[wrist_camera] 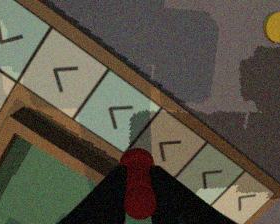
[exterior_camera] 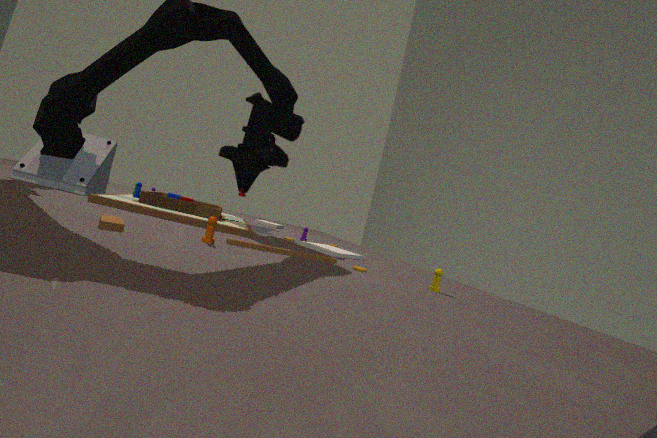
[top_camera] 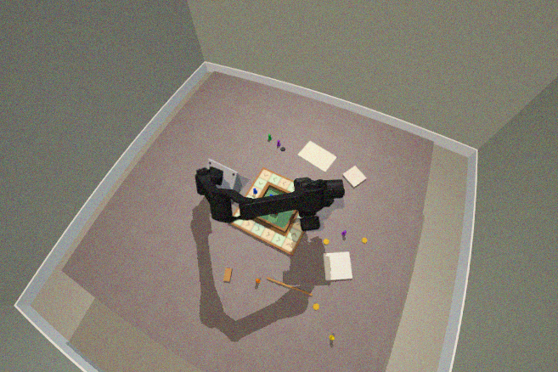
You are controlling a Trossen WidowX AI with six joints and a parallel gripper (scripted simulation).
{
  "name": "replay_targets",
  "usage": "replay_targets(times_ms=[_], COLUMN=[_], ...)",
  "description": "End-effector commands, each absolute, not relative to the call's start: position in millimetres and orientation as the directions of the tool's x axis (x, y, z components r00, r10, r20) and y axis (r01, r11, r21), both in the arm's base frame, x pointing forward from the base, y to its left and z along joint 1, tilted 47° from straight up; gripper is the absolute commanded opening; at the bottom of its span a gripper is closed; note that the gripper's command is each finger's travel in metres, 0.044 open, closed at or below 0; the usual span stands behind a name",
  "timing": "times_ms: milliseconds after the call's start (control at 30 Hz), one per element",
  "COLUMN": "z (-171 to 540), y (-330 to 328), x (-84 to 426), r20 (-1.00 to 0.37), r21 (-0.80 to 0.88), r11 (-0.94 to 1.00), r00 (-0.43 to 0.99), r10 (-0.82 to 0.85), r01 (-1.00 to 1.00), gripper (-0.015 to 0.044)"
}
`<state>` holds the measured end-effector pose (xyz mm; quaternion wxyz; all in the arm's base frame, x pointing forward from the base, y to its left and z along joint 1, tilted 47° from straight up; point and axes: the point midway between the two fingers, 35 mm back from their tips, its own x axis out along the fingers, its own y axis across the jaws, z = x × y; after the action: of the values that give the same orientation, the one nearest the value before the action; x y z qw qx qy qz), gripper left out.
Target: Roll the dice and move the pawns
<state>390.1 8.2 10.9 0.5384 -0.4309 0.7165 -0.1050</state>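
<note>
My gripper (exterior_camera: 242, 191) (wrist_camera: 138, 175) is shut on the red pawn (exterior_camera: 242, 194) (wrist_camera: 140, 202) and holds it upright, well above the board (top_camera: 257, 228) (exterior_camera: 127, 206) (wrist_camera: 73, 67), over its arrow squares beside the tray wall in the wrist view. The tray (top_camera: 284, 230) (exterior_camera: 156, 199) (wrist_camera: 46, 182) sits in the board's middle. The blue die (top_camera: 271, 195) (exterior_camera: 173, 196) and red die (exterior_camera: 187, 199) show just above the tray's wall in the exterior view. My arm hides the red die in the top view; neither top number is readable. The blue pawn (top_camera: 255, 191) (exterior_camera: 138, 189) stands on a board square.
An orange pawn (top_camera: 257, 280) (exterior_camera: 211, 230), a stick (top_camera: 288, 285) (exterior_camera: 267, 247) and a wooden block (top_camera: 228, 274) (exterior_camera: 111, 223) lie off the board. A purple pawn (top_camera: 343, 233) (exterior_camera: 304, 234), yellow discs (top_camera: 325, 241) (wrist_camera: 278, 27) and a white square (top_camera: 338, 266) are beyond it. A yellow pawn (top_camera: 331, 337) (exterior_camera: 435, 280) stands farther away.
</note>
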Motion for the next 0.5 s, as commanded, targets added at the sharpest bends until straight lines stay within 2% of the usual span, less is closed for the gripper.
replay_targets(times_ms=[0,467], z=[-4,-29], y=[11,-15], x=[389,387], r20=[-0.685,-0.683], r21=[-0.624,-0.626], r11=[0.619,0.619], r00=[-0.049,-0.049], r10=[-0.727,-0.728], r01=[-0.477,-0.475], gripper=[0.0000,0.0000])
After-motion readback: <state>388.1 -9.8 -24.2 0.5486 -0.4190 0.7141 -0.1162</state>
